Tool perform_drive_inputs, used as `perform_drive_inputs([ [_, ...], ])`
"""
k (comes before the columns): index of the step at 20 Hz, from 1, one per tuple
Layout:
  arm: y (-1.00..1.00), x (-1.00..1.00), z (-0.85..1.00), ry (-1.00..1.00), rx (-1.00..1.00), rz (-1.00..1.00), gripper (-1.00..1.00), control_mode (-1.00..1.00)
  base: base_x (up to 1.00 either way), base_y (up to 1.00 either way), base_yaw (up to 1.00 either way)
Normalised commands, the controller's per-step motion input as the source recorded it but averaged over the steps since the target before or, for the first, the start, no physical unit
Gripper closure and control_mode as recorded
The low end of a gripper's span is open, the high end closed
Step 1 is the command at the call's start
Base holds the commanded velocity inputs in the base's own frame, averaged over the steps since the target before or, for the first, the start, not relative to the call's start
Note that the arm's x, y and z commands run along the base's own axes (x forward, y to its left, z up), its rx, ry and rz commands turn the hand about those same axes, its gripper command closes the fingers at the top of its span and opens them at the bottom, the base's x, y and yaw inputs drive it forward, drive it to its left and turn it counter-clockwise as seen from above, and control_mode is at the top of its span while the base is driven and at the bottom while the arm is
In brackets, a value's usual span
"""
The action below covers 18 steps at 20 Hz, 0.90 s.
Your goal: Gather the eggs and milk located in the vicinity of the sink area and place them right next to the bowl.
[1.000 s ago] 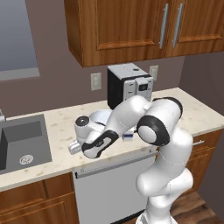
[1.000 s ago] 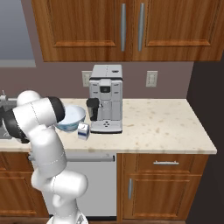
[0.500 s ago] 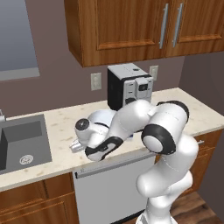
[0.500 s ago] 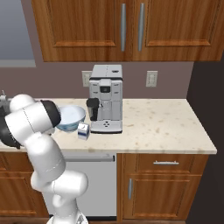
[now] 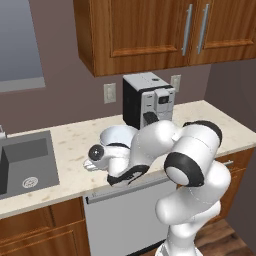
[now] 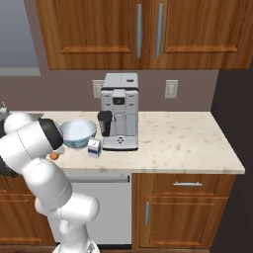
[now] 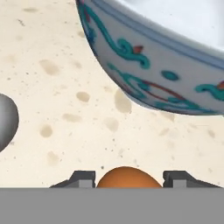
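The gripper (image 7: 128, 177) was closed on the brown egg (image 7: 128, 176), low over the speckled counter (image 7: 65, 87). Just beyond stood the bowl (image 7: 162, 57). The milk carton (image 6: 94, 147) sat just beside the bowl, near the coffee machine (image 6: 120, 111).

On the counter (image 6: 178, 143) the bowl (image 6: 78, 132) sits left of the coffee machine (image 6: 120, 111), the milk (image 6: 94, 147) in front between them — one egg (image 6: 54, 155) before the bowl's left side.
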Motion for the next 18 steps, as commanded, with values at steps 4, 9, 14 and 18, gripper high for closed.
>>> perform_drive_inputs([
  [4, -0.11, 0.15, 0.0, -0.06, 0.0, -0.14, 1.0, -1.0, 0.0, 0.0, 0.0],
  [9, -0.06, 0.33, 0.0, -0.02, 0.0, -0.11, 1.0, -1.0, 0.0, 0.0, 0.0],
  [14, -0.04, 0.37, 0.0, -0.01, 0.01, -0.07, 1.0, -1.0, 0.0, 0.0, 0.0],
  [18, 0.0, 0.21, -0.05, 0.0, 0.0, -0.03, 1.0, -1.0, 0.0, 0.0, 0.0],
])
